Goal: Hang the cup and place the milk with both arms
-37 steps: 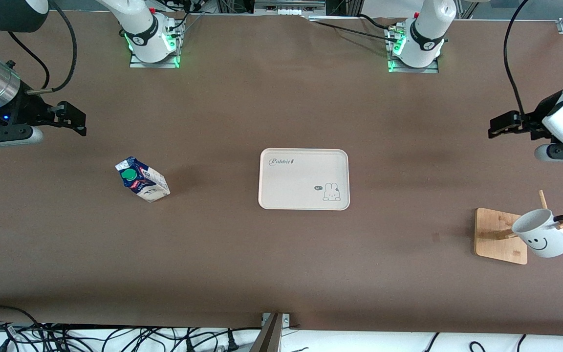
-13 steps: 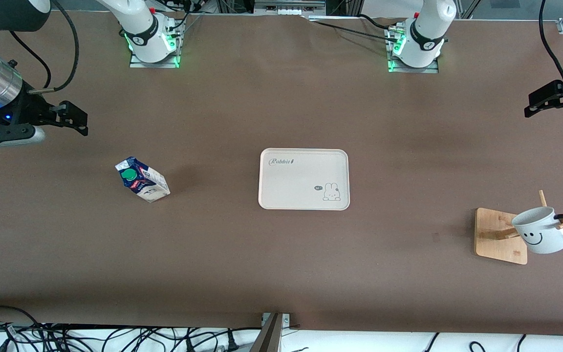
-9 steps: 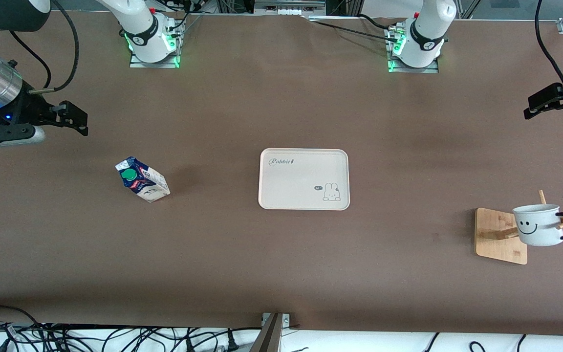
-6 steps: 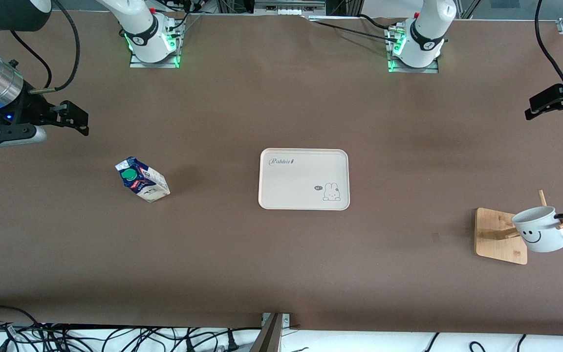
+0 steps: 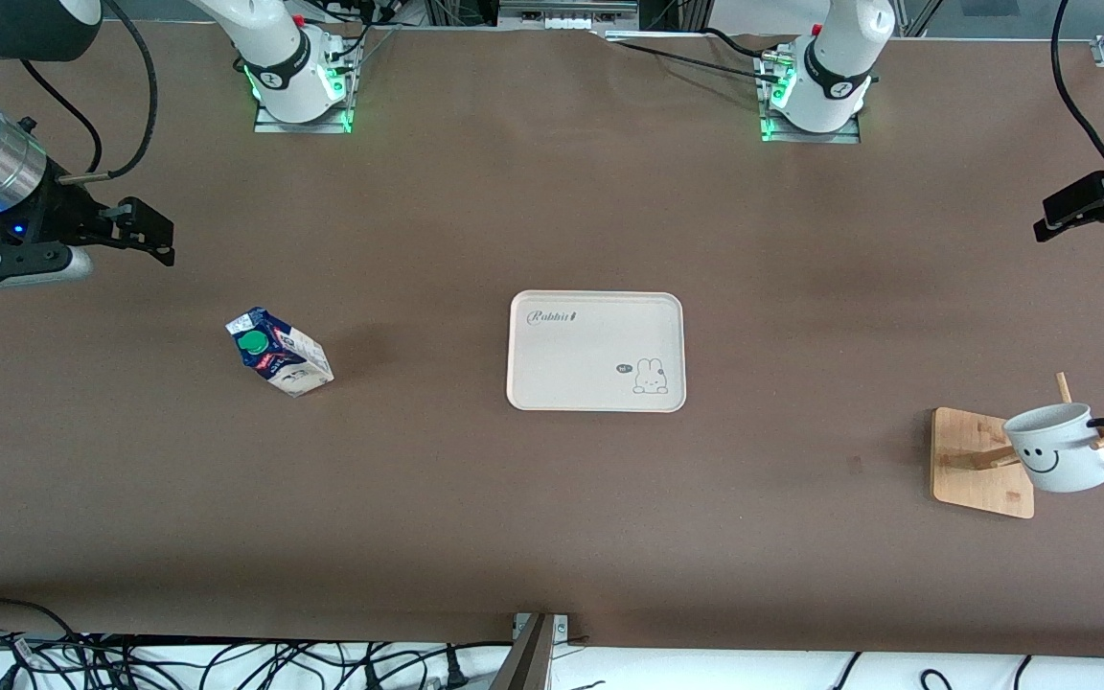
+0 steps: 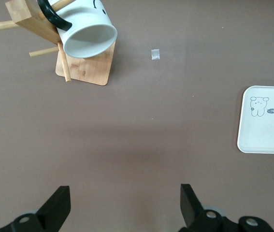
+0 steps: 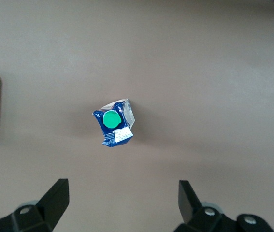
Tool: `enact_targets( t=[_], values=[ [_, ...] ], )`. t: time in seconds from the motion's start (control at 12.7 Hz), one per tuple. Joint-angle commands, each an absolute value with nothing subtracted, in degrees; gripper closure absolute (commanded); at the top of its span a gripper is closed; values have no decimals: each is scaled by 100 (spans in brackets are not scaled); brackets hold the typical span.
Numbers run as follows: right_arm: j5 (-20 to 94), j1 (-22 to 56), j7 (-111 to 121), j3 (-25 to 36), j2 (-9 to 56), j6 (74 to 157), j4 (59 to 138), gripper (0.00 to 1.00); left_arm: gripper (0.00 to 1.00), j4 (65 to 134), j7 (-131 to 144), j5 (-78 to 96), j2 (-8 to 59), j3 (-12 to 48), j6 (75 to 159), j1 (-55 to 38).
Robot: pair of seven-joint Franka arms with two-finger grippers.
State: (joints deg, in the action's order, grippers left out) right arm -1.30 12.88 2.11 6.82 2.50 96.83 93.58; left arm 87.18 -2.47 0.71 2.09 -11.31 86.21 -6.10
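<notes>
Brown surface (image 5: 475, 498), both my claws released.
Cup (image 5: 1055, 458) hangs on rack (image 5: 981, 462); left claw (image 5: 1084, 206) and right claw (image 5: 135, 231) hover; milk (image 5: 278, 352) stands alone.

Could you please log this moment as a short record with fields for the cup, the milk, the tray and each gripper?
cup: white mug hanging by its black handle on the wooden rack
milk: carton upright on the table, toward the right arm's end
tray: mid-table, nothing on it
left gripper: fingers open, holding nothing, away from the rack
right gripper: fingers open, holding nothing, high above the table
</notes>
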Motion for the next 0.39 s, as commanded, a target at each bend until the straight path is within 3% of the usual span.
enact_targets(
  t=[0.0,0.31],
  values=[
    [-53,1257,158,659,272,9659,9255,0,0,8517,-167,88,299,-1125,8587,-624],
    [-53,1266,167,659,272,9659,9255,0,0,8517,-167,88,334,-1160,8560,-571]
  ],
)
